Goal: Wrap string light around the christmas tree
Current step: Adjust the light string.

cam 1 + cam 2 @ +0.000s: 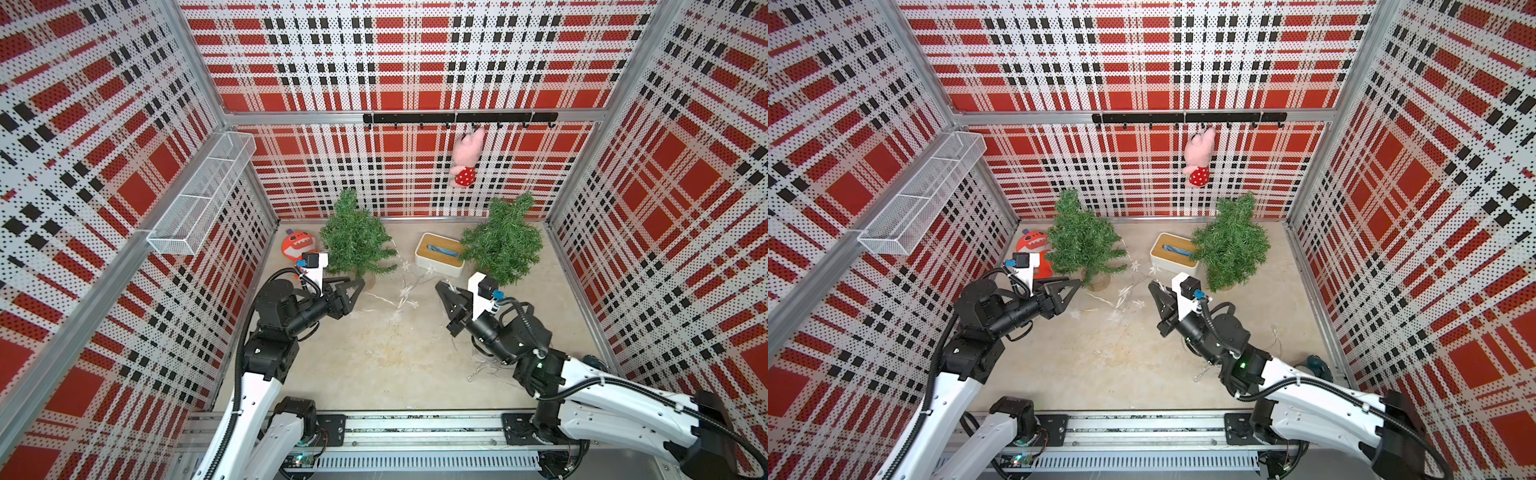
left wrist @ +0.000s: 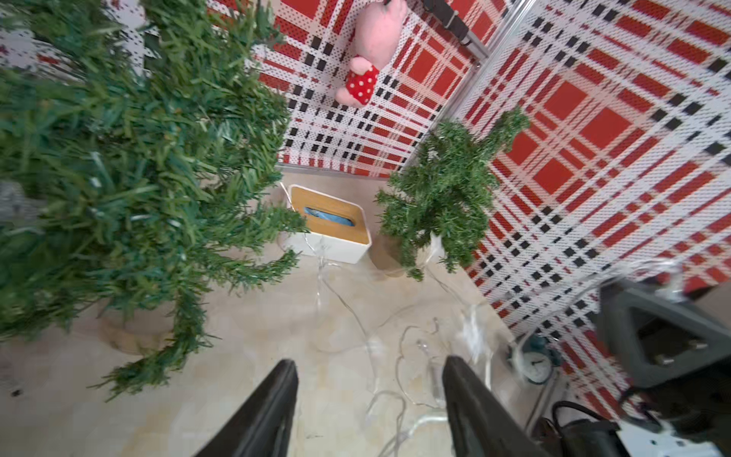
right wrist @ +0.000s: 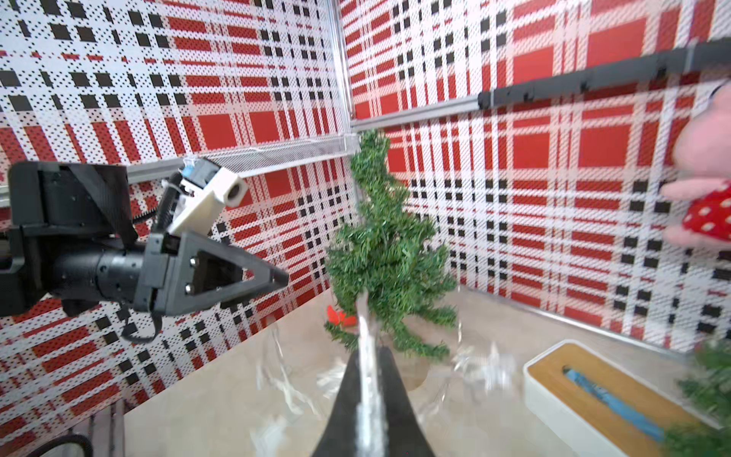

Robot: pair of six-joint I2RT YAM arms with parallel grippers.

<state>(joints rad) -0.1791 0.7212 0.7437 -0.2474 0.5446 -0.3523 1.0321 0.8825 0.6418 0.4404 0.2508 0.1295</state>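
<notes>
The string light (image 1: 404, 291) is spread loose on the worktop (image 1: 395, 365) between the left tree (image 1: 355, 237) and the right tree (image 1: 503, 241), in front of the box (image 1: 440, 255). A clear strand is clamped between the closed fingers of the right end effector (image 3: 368, 352), which is pointed toward the left tree. The left end effector (image 2: 370, 380) is held well above the worktop in front of the left tree, its jaws apart and empty, with strands seen on the worktop beyond the gap. More wire is seen beneath the right arm.
</notes>
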